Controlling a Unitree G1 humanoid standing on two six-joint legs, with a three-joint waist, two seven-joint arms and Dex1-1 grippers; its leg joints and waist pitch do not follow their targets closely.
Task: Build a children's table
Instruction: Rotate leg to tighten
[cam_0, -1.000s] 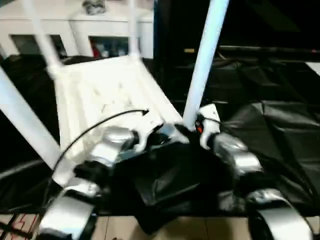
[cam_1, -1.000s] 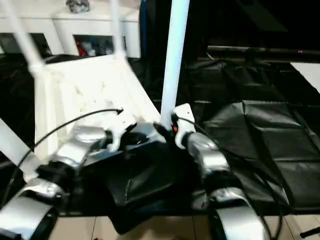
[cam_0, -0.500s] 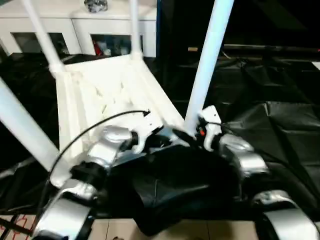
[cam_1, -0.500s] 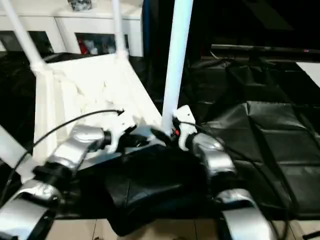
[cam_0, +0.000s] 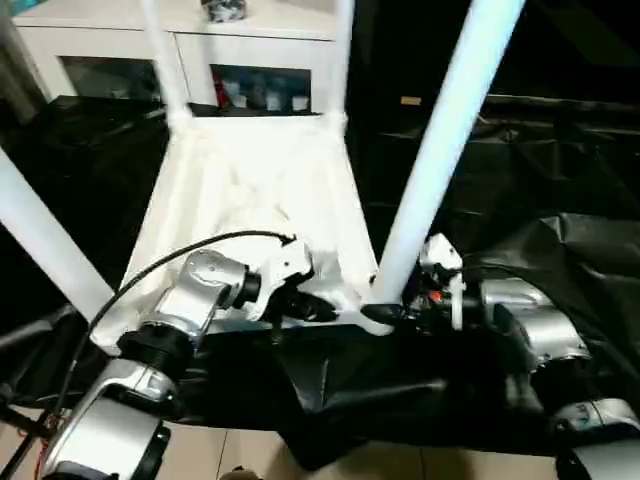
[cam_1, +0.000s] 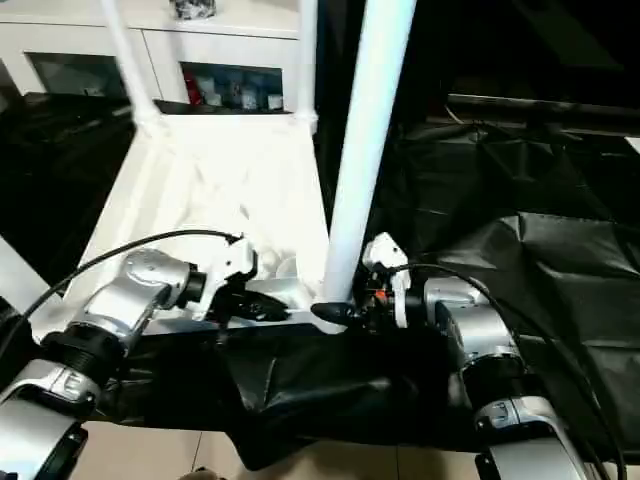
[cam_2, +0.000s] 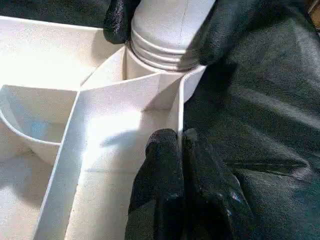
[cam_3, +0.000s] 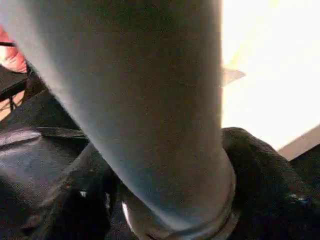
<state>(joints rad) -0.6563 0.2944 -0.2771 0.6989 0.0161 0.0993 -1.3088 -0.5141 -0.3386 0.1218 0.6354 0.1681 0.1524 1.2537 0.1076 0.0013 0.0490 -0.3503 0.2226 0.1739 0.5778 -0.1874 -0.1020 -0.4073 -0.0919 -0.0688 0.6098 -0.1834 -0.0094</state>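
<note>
Black sheeting (cam_0: 560, 260) covers the floor under and around the work, with a strip of pale floor (cam_0: 250, 460) at the near edge. Behind it stands a white cabinet (cam_0: 230, 50) with glass doors.

On the sheeting lies the table top (cam_0: 255, 200), upside down, ribbed underside up, its near edge toward the robot. Four legs rise from its corner sockets: two far ones (cam_0: 165, 60) toward the cabinet, one at the near left corner (cam_0: 45, 250), and the near right leg (cam_0: 440, 150) leaning slightly rightward as it rises.

At the top's near edge, the left jaws (cam_2: 182, 150) are clenched on the thin rim wall just beside the near right socket (cam_2: 165, 75), one finger on each face of that wall, tips pressed together over it. The leg's threaded base sits in that socket, close ahead of these fingertips.

The right jaws (cam_1: 335, 314) come in from the right at the same corner, spread around the base of the near right leg; a black finger (cam_2: 117, 20) lies on each side of the ridged collar, touching it, right at the socket mouth. In the right wrist view the leg (cam_3: 145, 100) passes between the fingers.
</note>
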